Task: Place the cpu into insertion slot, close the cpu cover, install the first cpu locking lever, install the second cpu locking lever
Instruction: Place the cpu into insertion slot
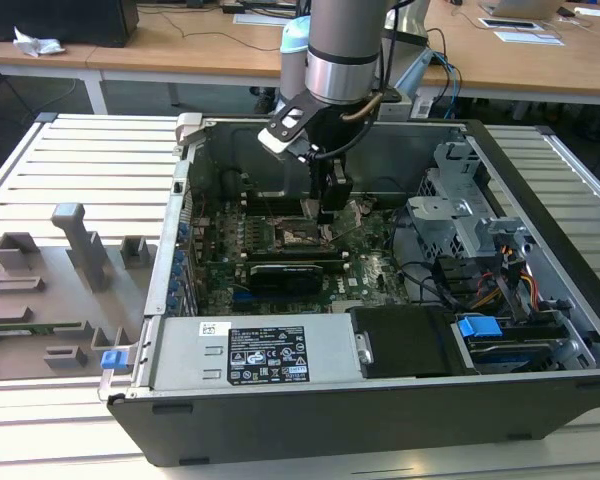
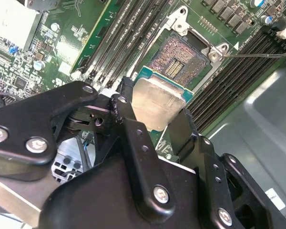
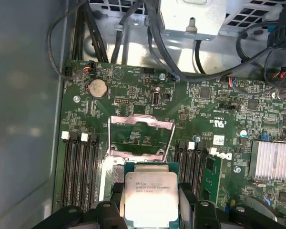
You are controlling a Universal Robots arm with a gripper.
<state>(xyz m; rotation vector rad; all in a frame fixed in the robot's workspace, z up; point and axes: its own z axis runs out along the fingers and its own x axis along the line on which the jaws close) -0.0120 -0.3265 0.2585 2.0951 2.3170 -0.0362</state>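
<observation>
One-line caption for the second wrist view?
End effector grips the cpu close to the exposed insertion slot, chip not yet seated.

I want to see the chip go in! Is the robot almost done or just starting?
Just starting. The gripper holds the cpu near the insertion slot, whose pins are bare, so nothing is seated yet. The cpu cover is flipped open. Seating the chip, closing the cover and both lever steps are not done.

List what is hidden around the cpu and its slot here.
- cpu underside: faces away in both wrist views.
- insertion slot, near part: covered by the cpu and the hand in the second wrist view.
- Gap between cpu and insertion slot: cannot be judged.
- Slot pins, exterior view: too small.
</observation>
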